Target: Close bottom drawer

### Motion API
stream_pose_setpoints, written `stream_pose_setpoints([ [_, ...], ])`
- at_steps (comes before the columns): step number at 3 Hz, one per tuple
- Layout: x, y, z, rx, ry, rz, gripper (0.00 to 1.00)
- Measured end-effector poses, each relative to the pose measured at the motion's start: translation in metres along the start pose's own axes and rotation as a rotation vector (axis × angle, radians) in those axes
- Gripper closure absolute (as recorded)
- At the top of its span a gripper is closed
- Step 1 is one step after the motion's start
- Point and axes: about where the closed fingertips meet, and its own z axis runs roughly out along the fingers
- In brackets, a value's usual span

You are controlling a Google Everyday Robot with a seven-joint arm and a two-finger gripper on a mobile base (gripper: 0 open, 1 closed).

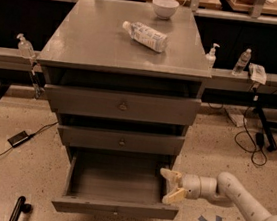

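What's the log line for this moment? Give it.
bottom drawer: open | gripper: fingers open, at drawer's right wall | closing: not done

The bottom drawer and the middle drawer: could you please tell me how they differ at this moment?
The bottom drawer is pulled far out, so its inside is exposed; the middle drawer is slightly open, with its inside mostly hidden. The pincer, open, is at the bottom drawer's right wall near the front corner; nothing is near the middle drawer. Both are grey with flat front panels.
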Motion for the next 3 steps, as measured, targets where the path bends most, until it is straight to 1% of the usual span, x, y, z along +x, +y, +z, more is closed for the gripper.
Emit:
stream_pose_setpoints([
  [1, 0.047, 0.007, 0.018, -0.039, -0.047, 0.069, 0.00],
  [2, 0.084, 0.024, 0.033, -0.055, -0.047, 0.114, 0.00],
  [3, 0.124, 0.052, 0.058, -0.041, -0.002, 0.152, 0.00],
])
